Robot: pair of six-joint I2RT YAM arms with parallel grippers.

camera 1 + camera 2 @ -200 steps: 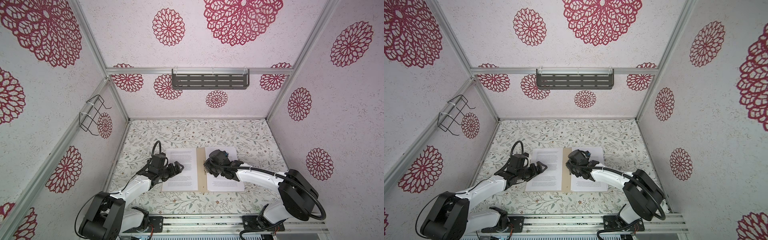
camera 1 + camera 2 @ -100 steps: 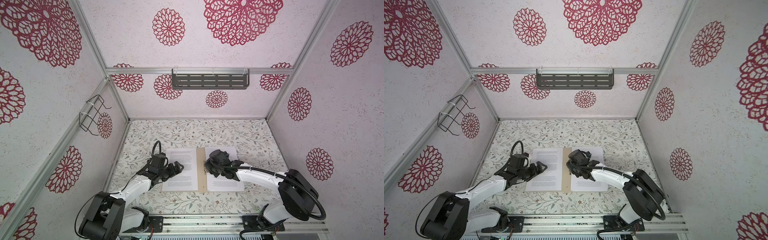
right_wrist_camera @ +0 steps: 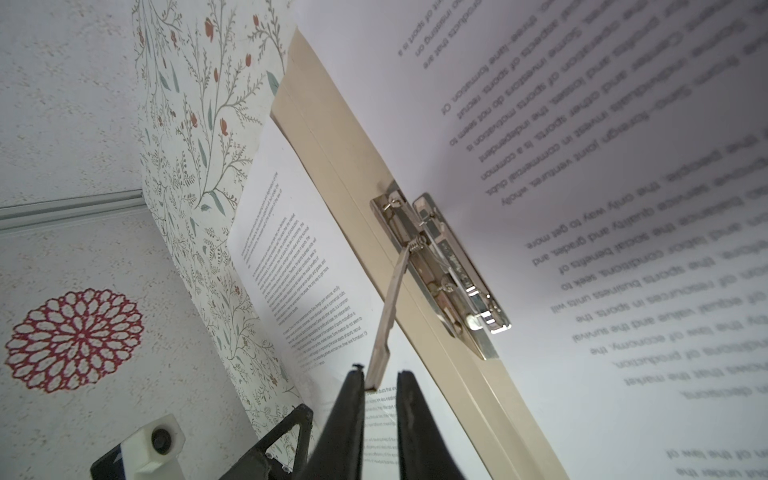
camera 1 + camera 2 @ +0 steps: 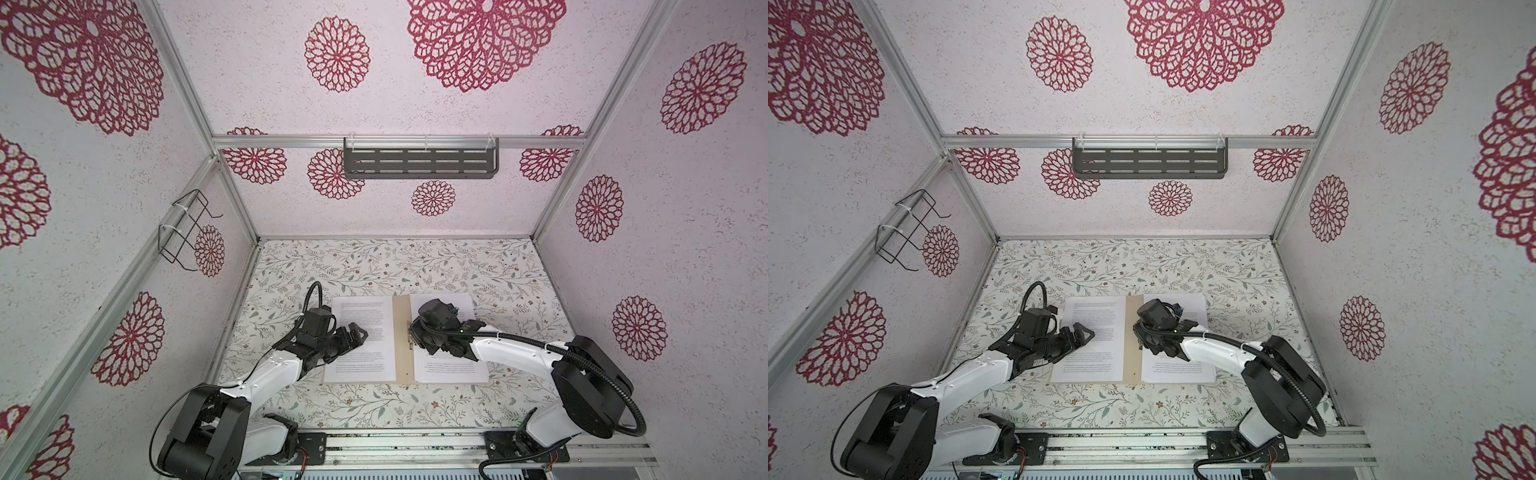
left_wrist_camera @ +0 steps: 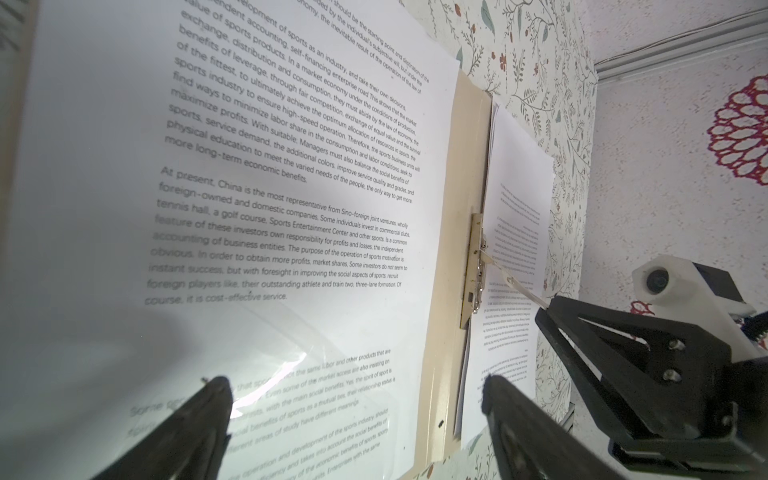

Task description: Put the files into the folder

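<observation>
Right claw (image 3: 380, 384) nearly closed, I hold it around the tip of the thin silver metal fastener lever (image 3: 388, 316) on the open tan cardboard folder (image 3: 332, 166); my left claw (image 5: 353, 395) hangs wide open, empty.

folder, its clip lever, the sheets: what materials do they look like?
Folder: thin tan card, matte, creased along the spine. Clip lever: bright metal, probably plated steel; it glints, and a small coil spring sits at its base. Its tip lies between the right gripper fingers; they don't pinch it yet. Sheets: plain white printer paper, black text, mostly matte.
</observation>
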